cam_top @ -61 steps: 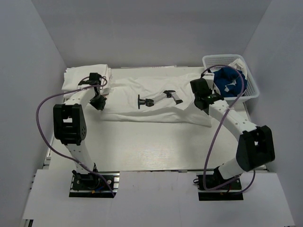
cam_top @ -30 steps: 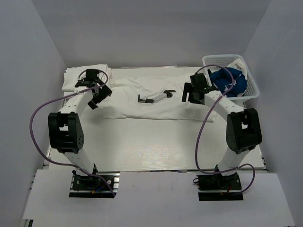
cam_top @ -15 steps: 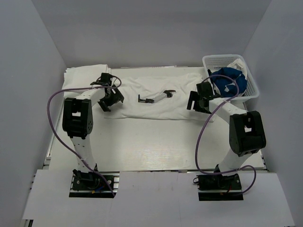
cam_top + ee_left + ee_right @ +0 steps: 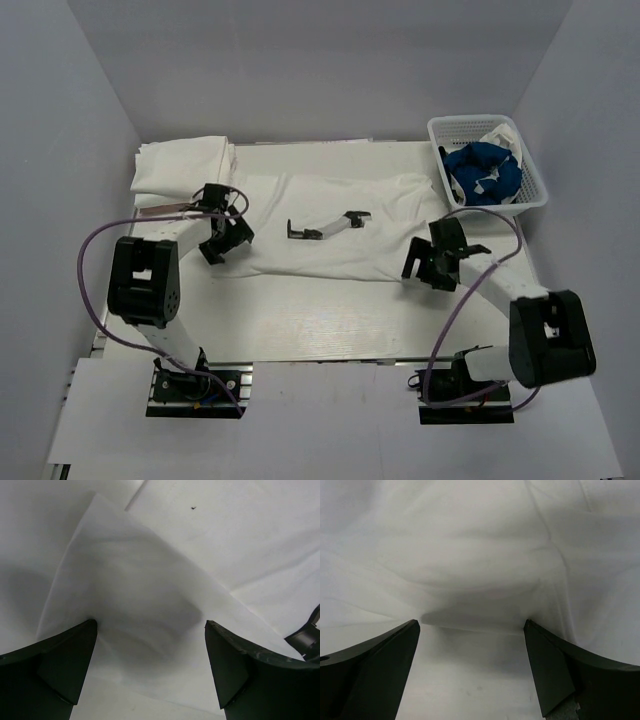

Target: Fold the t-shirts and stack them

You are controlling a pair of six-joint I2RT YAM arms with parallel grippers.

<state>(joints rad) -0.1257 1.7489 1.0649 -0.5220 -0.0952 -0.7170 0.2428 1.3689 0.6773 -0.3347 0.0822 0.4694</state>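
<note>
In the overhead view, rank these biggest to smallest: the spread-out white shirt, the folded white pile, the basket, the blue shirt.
1. spread-out white shirt
2. basket
3. folded white pile, nearly the basket's size
4. blue shirt, inside the basket

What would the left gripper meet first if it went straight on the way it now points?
Probably the corner of the spread-out white cloth t-shirt, seen ahead between the fingers of the open left gripper; depth is unclear.
</note>
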